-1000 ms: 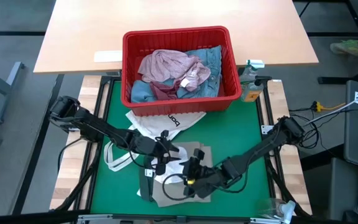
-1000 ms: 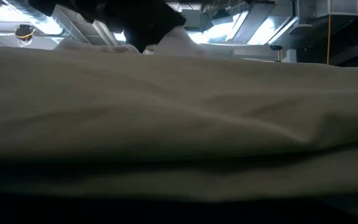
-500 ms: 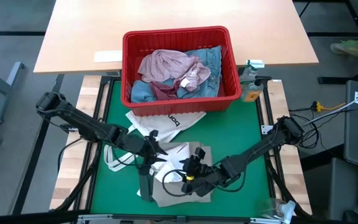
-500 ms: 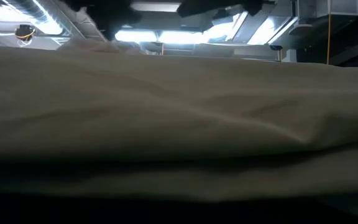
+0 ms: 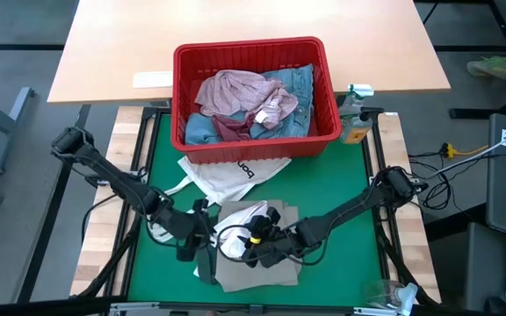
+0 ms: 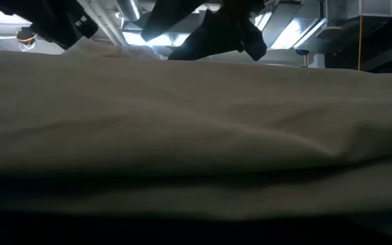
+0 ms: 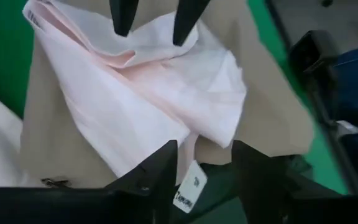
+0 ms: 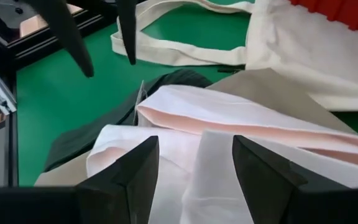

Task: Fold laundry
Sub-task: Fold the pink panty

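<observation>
Both tools, left [image 5: 202, 239] & right [image 5: 251, 248], hang spread and empty w/ the pale pink garment [image 5: 238, 230] between them atop beige trousers [image 5: 257, 270] at near-centre tabletop [image 5: 341, 175]; mid-fold; next, probably pinch an edge.

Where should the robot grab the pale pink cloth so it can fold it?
Probably the loose corner of the pale pink cloth, coming from the left gripper side: that edge lies raised and free over the beige trousers, so open fingers could slip around it.
</observation>
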